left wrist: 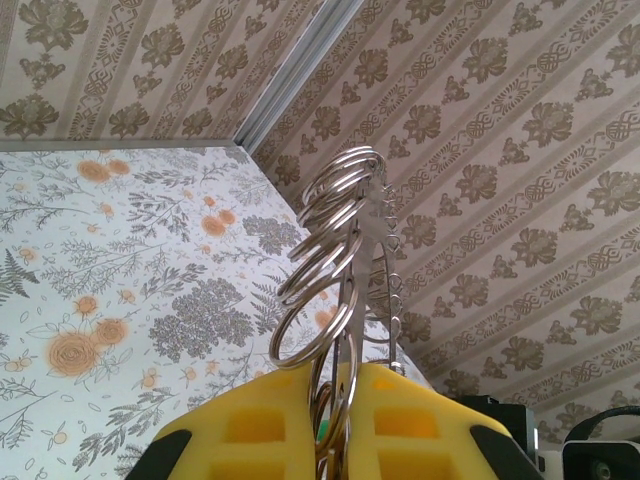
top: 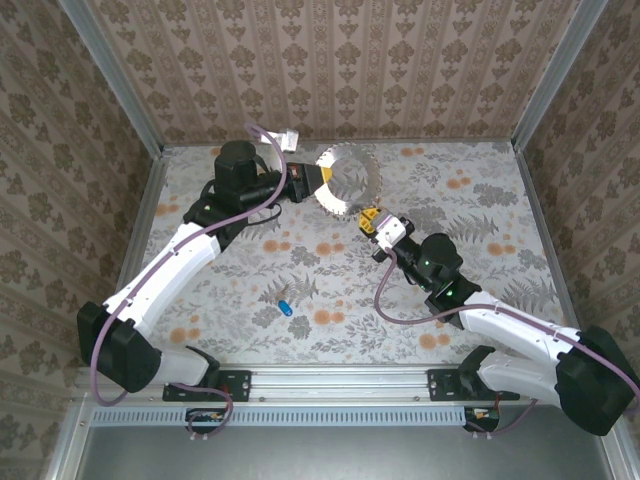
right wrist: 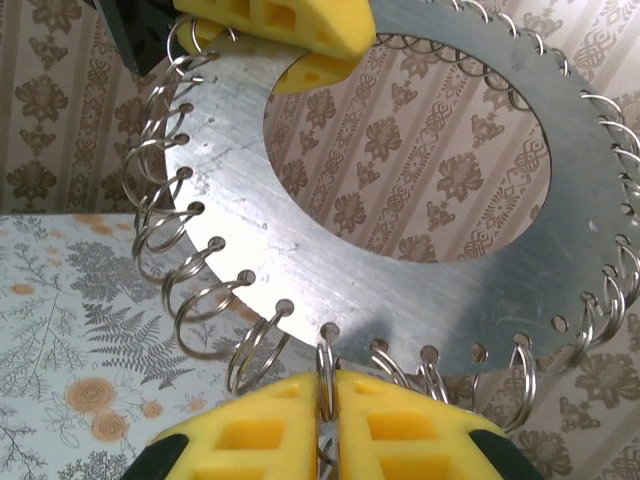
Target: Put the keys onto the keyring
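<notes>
Keyring point(top: 366, 168): a large flat silvery-grey metal ring with a wide open centre. Holes are drilled all round its rim, and small wire split rings point(right wrist: 205, 310) hang through many of them. It is held up off the floral-patterned tabletop point(top: 480, 230), toward the far middle, between the two arms.

Left gripper point(top: 322, 182): reaches in from the left. Its yellow foam pads point(left wrist: 270, 430) are pressed together on the keyring's rim. From the left wrist the ring stands edge-on, rising from between the pads, with the wire loops fanned out to its left.

Right gripper point(top: 372, 218): comes up from the near right to the keyring's near edge. In the right wrist view its yellow pads point(right wrist: 250, 430) are still slightly open around one split ring point(right wrist: 326, 375) at the bottom of the rim, and the wire loop runs down into the seam between them. The left gripper's pads point(right wrist: 300, 40) show at the top of that view, across the ring's central hole.

Small metal key with a blue plastic head point(top: 284, 304): lies flat on the tabletop, near the middle, between the two forearms. It is well apart from both grippers and from the keyring, and is not yet threaded on.
</notes>
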Motion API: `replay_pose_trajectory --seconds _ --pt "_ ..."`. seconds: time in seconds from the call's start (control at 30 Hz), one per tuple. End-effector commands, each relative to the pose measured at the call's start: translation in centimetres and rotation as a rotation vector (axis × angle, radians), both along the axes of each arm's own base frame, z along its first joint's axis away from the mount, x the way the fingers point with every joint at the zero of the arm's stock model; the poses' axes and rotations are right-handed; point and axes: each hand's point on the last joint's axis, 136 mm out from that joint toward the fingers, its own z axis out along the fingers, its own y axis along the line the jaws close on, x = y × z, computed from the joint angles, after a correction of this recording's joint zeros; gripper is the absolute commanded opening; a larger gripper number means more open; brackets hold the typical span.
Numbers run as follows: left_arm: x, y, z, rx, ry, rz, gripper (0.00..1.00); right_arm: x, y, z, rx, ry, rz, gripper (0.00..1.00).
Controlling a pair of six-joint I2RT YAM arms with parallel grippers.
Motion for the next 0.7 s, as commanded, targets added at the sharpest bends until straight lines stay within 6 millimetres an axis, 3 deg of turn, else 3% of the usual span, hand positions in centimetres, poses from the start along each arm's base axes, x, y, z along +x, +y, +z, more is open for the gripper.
replay_pose_trajectory --seconds 0.0,0.23,0.43,0.67 --pt "-0.9 0.1 2.4 -0.051 -0.051 -0.007 0.0 0.1 0.2 2.9 0.071 -0.053 0.015 0.16" --pt "-0.9 0.1 2.3 -0.052 -0.049 -0.006 0.0 0.3 0.3 2.6 0.065 -0.044 0.013 0.12" --pt "-0.5 0.5 2.0 -0.049 -0.039 0.036 0.0 0.4 0.1 1.9 0.054 -0.031 0.001 0.02" --pt "1.8 2.7 -1.5 -0.072 0.11 0.209 0.0 0.2 0.0 2.5 0.119 -0.001 0.031 0.0"
